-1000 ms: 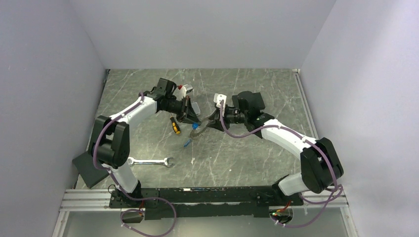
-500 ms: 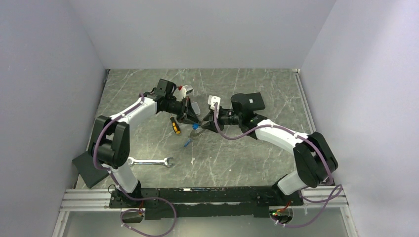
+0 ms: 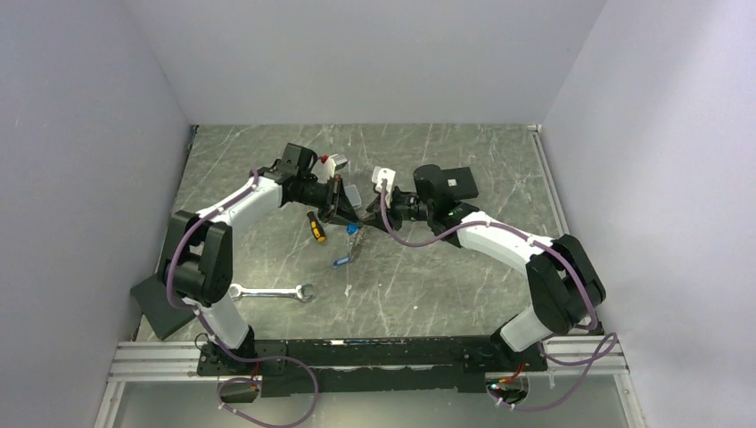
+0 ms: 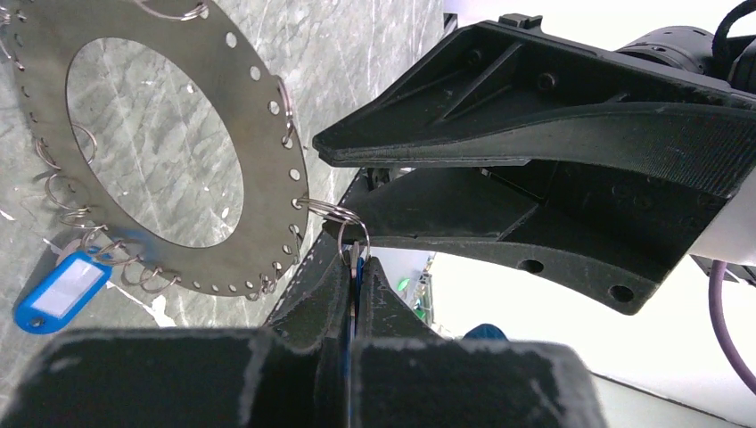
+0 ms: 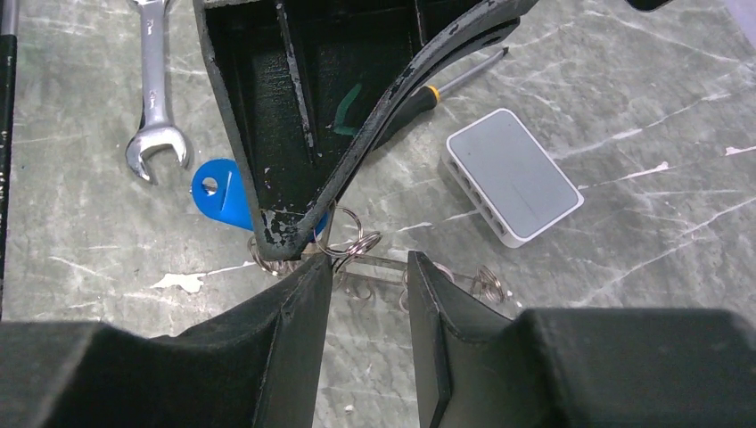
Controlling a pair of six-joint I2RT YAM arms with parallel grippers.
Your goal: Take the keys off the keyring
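The keyring (image 4: 272,134) is a flat grey metal ring with holes and small split rings along its rim. It hangs tilted between my two grippers in the top view (image 3: 353,244). My left gripper (image 4: 355,260) is shut on a thin blue key (image 4: 358,270) that hangs from a split ring on the rim. Another blue key (image 4: 58,290) hangs at the ring's lower edge. My right gripper (image 5: 367,263) is open, its fingers on either side of the ring's edge (image 5: 385,264) and right against my left gripper's fingers (image 5: 285,134). A blue key head (image 5: 218,192) shows behind them.
A yellow-and-black screwdriver (image 3: 316,226) lies left of the grippers. A silver wrench (image 3: 272,292) lies nearer the front. A small white box (image 5: 513,174) sits on the table behind the grippers. A black pad (image 3: 160,308) lies at the left front corner.
My right gripper has moved left and slightly back, closing up to my left gripper. The keyring between them now hangs more upright. The left arm has barely moved.
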